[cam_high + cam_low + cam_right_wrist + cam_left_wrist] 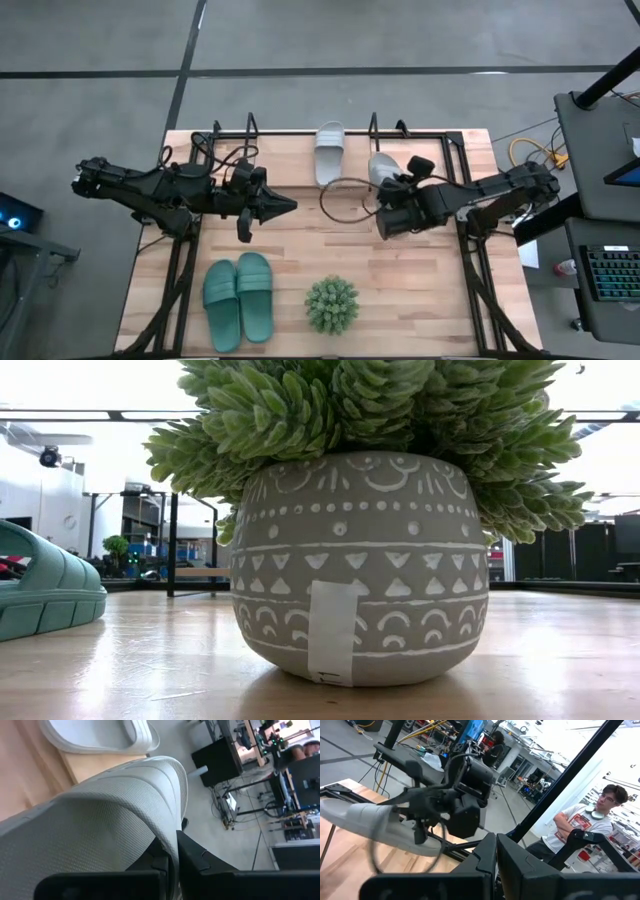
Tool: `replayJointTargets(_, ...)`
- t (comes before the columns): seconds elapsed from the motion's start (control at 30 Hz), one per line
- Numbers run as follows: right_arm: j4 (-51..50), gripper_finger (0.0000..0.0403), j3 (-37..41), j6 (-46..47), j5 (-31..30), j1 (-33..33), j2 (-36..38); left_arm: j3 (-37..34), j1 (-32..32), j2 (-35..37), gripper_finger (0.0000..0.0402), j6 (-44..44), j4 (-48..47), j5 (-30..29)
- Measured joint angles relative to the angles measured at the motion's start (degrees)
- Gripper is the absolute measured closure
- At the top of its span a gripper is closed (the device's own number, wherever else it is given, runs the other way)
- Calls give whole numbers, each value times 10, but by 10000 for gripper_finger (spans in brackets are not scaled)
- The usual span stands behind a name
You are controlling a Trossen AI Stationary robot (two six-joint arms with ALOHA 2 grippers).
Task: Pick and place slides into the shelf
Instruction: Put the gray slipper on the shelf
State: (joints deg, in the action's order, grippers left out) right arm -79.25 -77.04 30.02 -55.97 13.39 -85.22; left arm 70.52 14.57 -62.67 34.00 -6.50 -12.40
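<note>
A pale grey slide [381, 168] is in my right gripper [386, 188], just on the near side of the shelf [250, 133], a black wire rack along the table's far edge. The second grey slide [330, 152] lies flat by its sole on the shelf's wooden board. The teal pair [240, 298] lies side by side, soles down, near the table's near left corner; one teal slide [40, 595] shows in the low view. My left gripper [290, 205] is shut and holds nothing. It hovers left of centre and points toward the right arm. My right gripper [175, 851] pinches the grey slide's wide strap at its edge [172, 832] between the two fingers. It comes at the slide from the table's right side. The slide [365, 820] is tilted and looks lifted off the tabletop.
A spiky green plant [332, 305] in a patterned grey pot [360, 570] stands near the table's near edge, right of the teal pair. A thin dark wire loop [345, 200] sits between the two grippers. A person [582, 827] stands beyond the table.
</note>
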Motion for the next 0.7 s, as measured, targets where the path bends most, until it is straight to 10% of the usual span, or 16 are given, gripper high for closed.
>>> replayJointTargets(0.7,276,394,-1,-308,53,-180,-1,0,0,0,402,-2,0,0)
